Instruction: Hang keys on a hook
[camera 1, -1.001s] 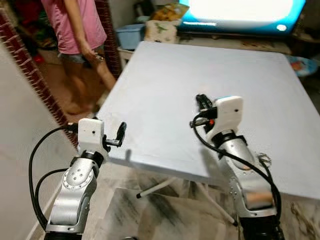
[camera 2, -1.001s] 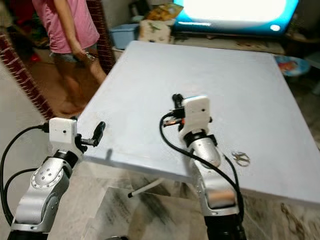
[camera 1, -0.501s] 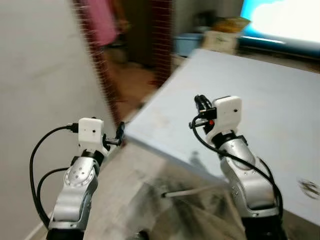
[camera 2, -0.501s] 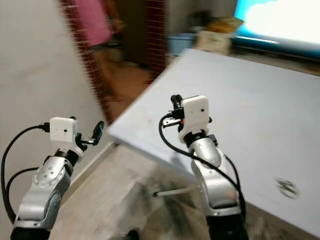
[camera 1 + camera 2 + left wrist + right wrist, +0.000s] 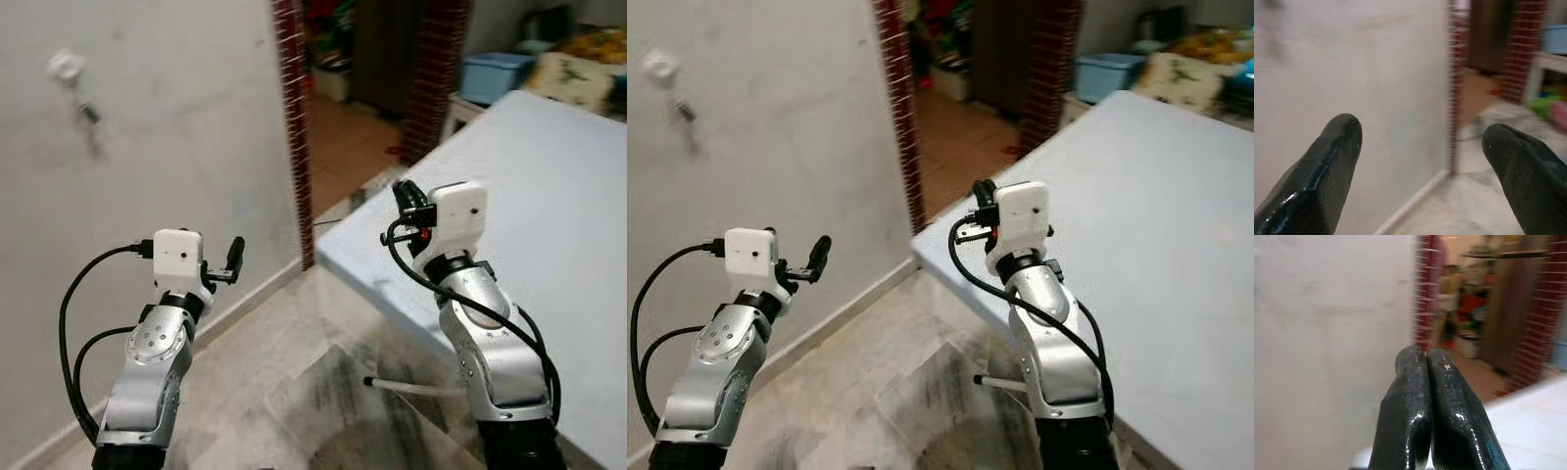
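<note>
Fingers (image 5: 1327, 166) of the left gripper (image 5: 233, 260) stand wide apart at lower left, over the marbled tile floor (image 5: 294, 392). Right gripper (image 5: 407, 201), mid-frame above the pale blue-grey desk (image 5: 549, 225) corner, has its fingers pressed together, empty. Upper left, a small white wall hook (image 5: 65, 67) with something small hanging sits on the cream plaster wall (image 5: 167, 127).

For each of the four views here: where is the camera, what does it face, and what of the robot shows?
Left eye, head: looks down at wall hook, table; both arms show.
Right eye: same scene, shifted; shares the brick doorway.
Left wrist: faces the wall past spread fingers of the left gripper.
Right wrist: faces the doorway; right gripper fingers pressed together.
</note>
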Robot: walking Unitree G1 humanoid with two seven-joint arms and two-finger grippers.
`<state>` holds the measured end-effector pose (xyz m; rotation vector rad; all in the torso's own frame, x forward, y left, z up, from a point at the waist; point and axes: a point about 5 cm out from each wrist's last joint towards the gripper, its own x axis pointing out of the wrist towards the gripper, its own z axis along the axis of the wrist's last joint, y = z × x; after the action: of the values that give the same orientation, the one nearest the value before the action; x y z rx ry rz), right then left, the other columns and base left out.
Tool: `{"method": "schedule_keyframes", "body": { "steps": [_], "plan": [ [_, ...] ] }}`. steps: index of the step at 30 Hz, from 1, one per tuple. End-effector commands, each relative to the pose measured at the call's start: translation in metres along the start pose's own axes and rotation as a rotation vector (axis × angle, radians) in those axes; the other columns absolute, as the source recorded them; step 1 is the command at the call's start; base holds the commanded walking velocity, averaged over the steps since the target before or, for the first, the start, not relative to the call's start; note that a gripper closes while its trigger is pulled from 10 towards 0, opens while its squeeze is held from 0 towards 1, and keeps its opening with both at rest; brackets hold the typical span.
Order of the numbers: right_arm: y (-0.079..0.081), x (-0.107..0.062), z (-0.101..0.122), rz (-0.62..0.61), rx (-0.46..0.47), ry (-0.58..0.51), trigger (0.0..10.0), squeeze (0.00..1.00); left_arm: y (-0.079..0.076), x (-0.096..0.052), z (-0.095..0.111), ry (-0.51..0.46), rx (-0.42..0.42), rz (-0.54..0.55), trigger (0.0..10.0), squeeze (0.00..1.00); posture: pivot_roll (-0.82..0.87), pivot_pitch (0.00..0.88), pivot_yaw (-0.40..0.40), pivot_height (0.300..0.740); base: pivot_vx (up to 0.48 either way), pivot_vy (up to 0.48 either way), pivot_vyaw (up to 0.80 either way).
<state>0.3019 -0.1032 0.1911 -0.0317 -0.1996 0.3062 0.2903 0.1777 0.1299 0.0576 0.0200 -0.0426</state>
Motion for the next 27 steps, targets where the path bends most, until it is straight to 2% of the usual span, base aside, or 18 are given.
{"method": "schedule_keyframes", "body": {
  "steps": [1,12,19,27],
  "plan": [
    [-0.002,0.001,0.002,0.006,-0.002,-0.005,10.0,0.0,-0.001,0.0,0.002,-0.008,0.004,0.011,10.0,0.0,0.0,0.032,0.055,0.74,0.0,0.0,0.79],
    [0.007,0.005,-0.001,0.063,0.013,0.009,10.0,0.0,0.005,-0.004,0.003,-0.022,-0.009,0.07,10.0,0.0,0.03,0.029,0.005,0.74,0.0,0.0,0.65],
    [0.014,0.01,0.0,0.086,0.03,-0.005,10.0,0.0,0.005,-0.006,0.002,-0.015,-0.02,0.055,10.0,0.0,0.04,0.029,0.025,0.74,0.0,0.0,0.56],
    [0.016,0.008,-0.003,0.083,0.022,-0.002,10.0,0.0,0.003,0.002,0.007,-0.03,-0.009,0.043,10.0,0.0,0.03,0.024,0.043,0.74,0.0,0.0,0.56]
  ]
}}
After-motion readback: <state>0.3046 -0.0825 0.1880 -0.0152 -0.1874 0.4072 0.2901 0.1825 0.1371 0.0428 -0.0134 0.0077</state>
